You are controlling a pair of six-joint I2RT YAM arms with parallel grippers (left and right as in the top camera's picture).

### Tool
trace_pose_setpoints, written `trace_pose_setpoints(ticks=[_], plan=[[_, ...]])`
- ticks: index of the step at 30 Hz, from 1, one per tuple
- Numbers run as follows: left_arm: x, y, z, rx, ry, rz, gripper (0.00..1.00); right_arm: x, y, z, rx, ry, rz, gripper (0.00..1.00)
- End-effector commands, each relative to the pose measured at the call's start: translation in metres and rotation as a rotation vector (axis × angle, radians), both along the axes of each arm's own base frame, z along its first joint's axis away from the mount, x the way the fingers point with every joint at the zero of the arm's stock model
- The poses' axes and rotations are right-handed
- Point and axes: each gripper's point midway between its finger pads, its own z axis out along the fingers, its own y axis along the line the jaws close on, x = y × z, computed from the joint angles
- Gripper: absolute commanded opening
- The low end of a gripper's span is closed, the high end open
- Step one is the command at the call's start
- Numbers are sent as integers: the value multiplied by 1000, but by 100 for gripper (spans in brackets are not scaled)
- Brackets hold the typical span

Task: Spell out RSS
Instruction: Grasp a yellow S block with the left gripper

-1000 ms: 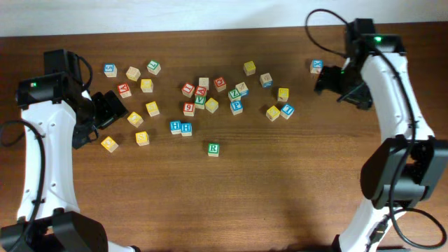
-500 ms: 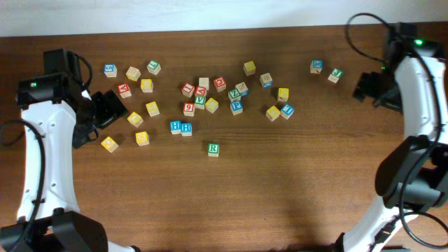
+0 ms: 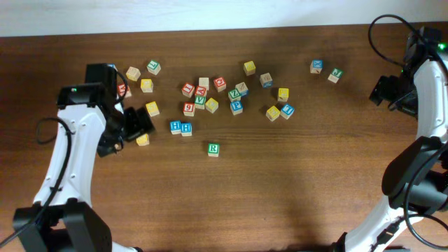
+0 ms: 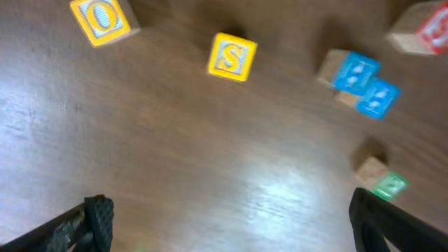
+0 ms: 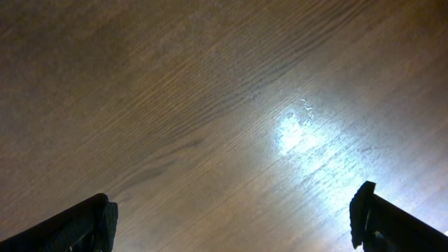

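The R cube (image 3: 213, 148), a pale R on a green face, lies alone in front of the cube cluster. It also shows at the right edge of the left wrist view (image 4: 383, 184). One yellow S cube (image 4: 232, 57) lies flat on the wood. In the overhead view it (image 3: 143, 140) is half hidden under my left gripper (image 3: 133, 122). I cannot tell which cube is the second S. My left gripper (image 4: 231, 210) is open and empty above bare wood. My right gripper (image 3: 392, 89) is open and empty at the far right, over bare wood (image 5: 232, 206).
Two blue H cubes (image 3: 180, 128) lie between the S and R cubes, also in the left wrist view (image 4: 365, 84). A yellow O cube (image 4: 103, 19) lies beyond the S. Several mixed cubes (image 3: 210, 94) form a central cluster. A blue cube (image 3: 317, 66) and a green cube (image 3: 336, 74) lie at the back right.
My left arm has swung right, from the table's left side to over the yellow cubes. My right arm has pulled away to the right edge, uncovering the green cube.
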Motion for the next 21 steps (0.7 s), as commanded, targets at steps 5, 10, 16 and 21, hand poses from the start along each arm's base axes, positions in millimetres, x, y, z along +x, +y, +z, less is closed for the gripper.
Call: trace_pose_setpoints(ticks=[5,10,16,21], plan=[[22,12,-31,73,-82,-65,90,-1,-3,9,-21,-17,0,98],[37,12,-73,74,-98,-69,69,-1,-3,9,-20,-17,0,98],[45,13,-110,78,-51,-135,61,-1,-3,9,-21,-17,0,98],[48,13,-126,80,-33,-177,52,-1,-3,9,-21,-17,0,98]])
